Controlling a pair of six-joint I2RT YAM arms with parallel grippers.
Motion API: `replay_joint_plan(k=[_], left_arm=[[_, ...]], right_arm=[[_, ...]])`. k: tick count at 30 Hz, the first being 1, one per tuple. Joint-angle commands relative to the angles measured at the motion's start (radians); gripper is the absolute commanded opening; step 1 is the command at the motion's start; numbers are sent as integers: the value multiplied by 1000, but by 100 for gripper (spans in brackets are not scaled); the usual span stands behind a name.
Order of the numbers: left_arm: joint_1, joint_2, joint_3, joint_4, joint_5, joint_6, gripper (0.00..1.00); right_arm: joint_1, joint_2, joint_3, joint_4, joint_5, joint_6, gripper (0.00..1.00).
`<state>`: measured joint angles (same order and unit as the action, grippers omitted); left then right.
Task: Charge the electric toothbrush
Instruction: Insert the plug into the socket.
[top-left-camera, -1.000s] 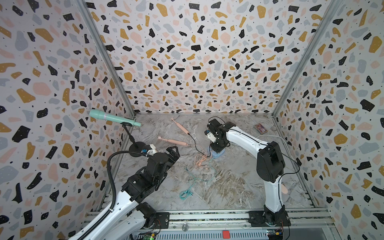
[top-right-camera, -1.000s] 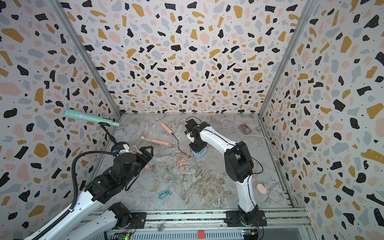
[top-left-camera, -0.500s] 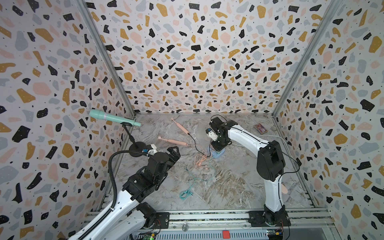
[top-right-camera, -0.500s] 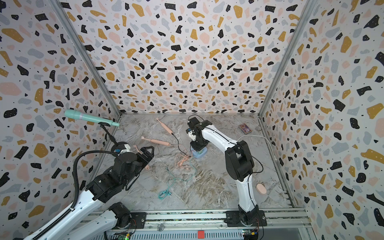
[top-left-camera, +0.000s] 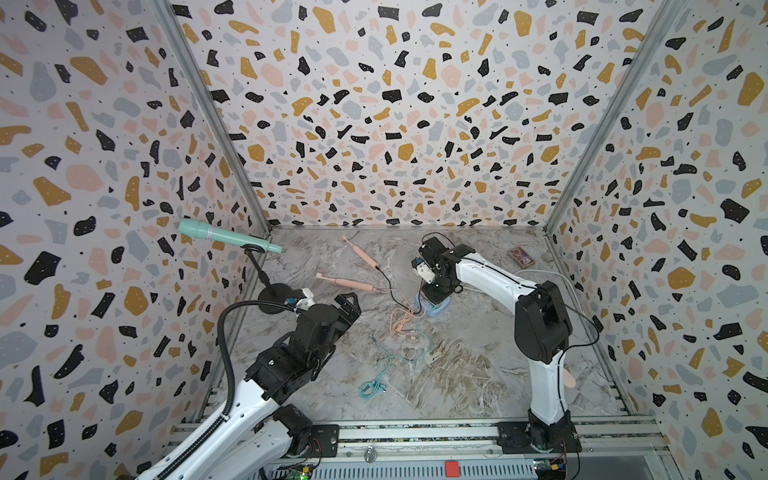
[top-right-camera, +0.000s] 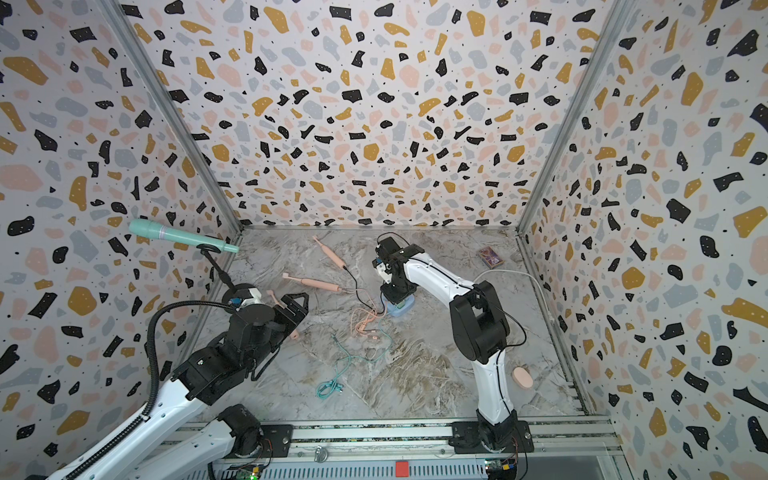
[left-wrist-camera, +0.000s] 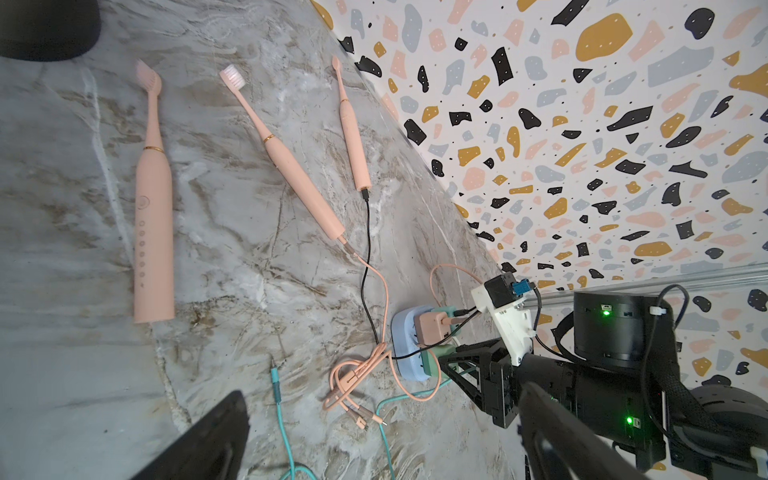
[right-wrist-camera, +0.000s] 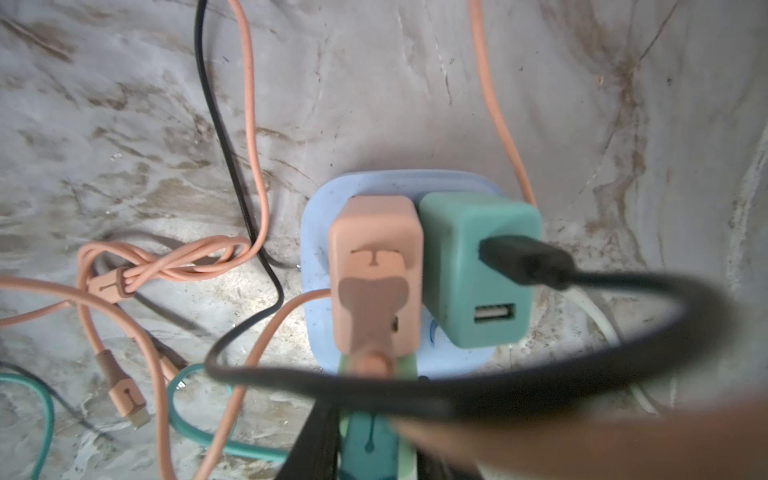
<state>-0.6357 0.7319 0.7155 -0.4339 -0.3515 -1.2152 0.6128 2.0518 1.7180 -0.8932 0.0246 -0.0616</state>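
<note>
Top view first: the electric toothbrush (top-right-camera: 272, 295) not yet cabled lies flat on the worktop (top-right-camera: 415, 374) beneath the left tool (top-right-camera: 296, 313), with only its head and butt showing. That tool's jaws are spread wide, and the right tool (top-right-camera: 397, 299) stands well apart. Left wrist view: the toothbrush's long axis runs from the bristles, which point toward the black stand base (left-wrist-camera: 45, 29), to the flat butt, which points toward the loose teal cable (left-wrist-camera: 277, 395). I judge it light, rigid, smooth and apt to roll — so I'd pinch mid-handle, across its width. Right wrist view: the right tool's jaws are narrowed and seem to pinch the light-green charger — with a teal plug (right-wrist-camera: 370, 436) already in it.
</note>
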Motion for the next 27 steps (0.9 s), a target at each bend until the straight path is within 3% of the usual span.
replay_joint_plan(k=[1,4,8,14,21,27], left_arm=[[5,5,35,13,-2,21,100],[5,5,37,10,-7,22,100],[5,11,41,12,-10,22,100],[7,32,47,21,-23,31,100],[28,14,61,-31,-84,82,100],[111,-7,49,-76,-90,126,100]], right_arm=[[-11,68,-30,-59,78,27,0],[1,18,29,-78,95,39,0],[14,-83,46,-60,119,61,44],[17,-220,-47,48,89,95,72],[56,-491,-221,220,-7,206,72],[428,-607,-488,397,-23,269,68]])
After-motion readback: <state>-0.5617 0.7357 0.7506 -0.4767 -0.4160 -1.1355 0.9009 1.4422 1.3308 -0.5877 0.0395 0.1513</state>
